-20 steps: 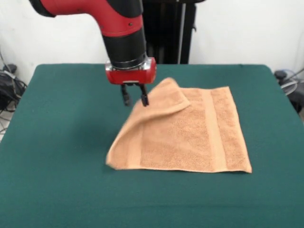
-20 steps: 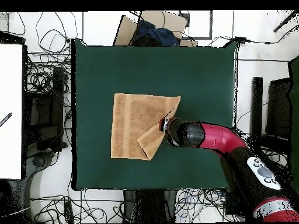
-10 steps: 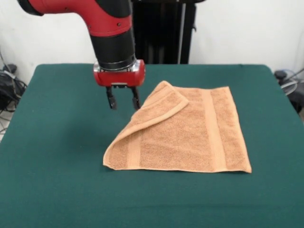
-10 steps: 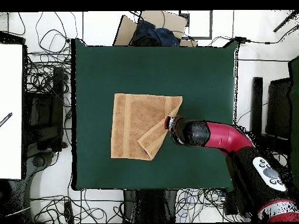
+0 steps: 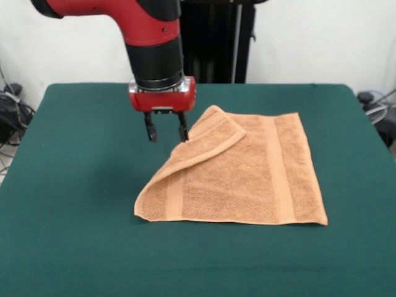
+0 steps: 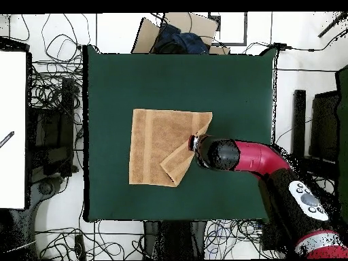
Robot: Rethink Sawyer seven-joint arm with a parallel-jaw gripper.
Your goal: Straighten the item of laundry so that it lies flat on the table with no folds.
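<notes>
Soft, limp orange-tan towel [image 5: 238,173] is lying mid-table [image 5: 74,185] with one corner folded over itself. The tool [image 5: 166,132], fingers apart and empty, is hovering just beside that flap [image 5: 207,139], whose light terry tip looks the best place to pinch.

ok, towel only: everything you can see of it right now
The towel is orange-tan terry, roughly square, with a woven band near each of two opposite edges. It lies on the green table, mostly flat, but one corner is folded diagonally over the top, leaving a raised, rolled crease. The open gripper hangs just beside that fold, holding nothing; whether it touches the cloth is unclear.
</notes>
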